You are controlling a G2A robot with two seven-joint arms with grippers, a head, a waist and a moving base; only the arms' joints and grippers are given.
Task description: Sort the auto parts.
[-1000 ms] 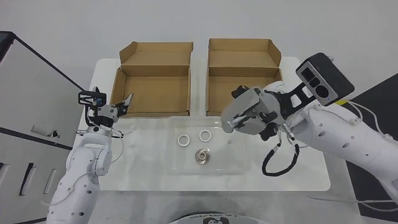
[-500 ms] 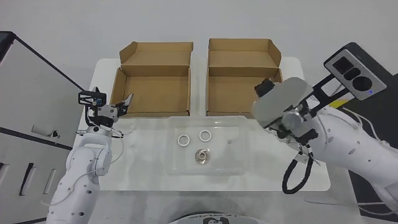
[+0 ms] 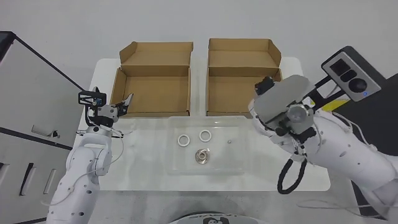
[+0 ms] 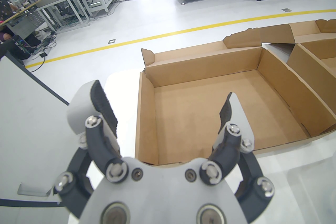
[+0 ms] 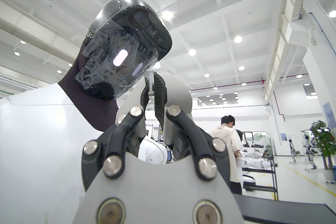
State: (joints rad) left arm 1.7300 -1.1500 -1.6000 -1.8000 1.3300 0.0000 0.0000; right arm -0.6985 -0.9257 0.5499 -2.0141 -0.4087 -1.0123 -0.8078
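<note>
My right gripper [image 5: 153,84] points up toward the robot's head and is shut on a small threaded metal bolt [image 5: 150,78]. In the top view the right arm [image 3: 283,107] hangs over the table's right side, by the right cardboard box [image 3: 242,93]. Two white rings [image 3: 184,140] [image 3: 205,135], a metal flanged part [image 3: 203,156] and a tiny part [image 3: 230,141] lie in a clear shallow tray [image 3: 186,165]. My left gripper [image 3: 119,104] [image 4: 165,101] stands open and holds nothing, just outside the near left corner of the left cardboard box [image 3: 155,93] [image 4: 210,104].
Both boxes have their lids folded back and bare floors. The white table [image 3: 112,174] ends close to the left arm. A light grey panel [image 3: 25,99] stands off the table's left side.
The right arm has swung from above the tray toward the table's right side and turned its wrist upward. The left arm has not moved.
</note>
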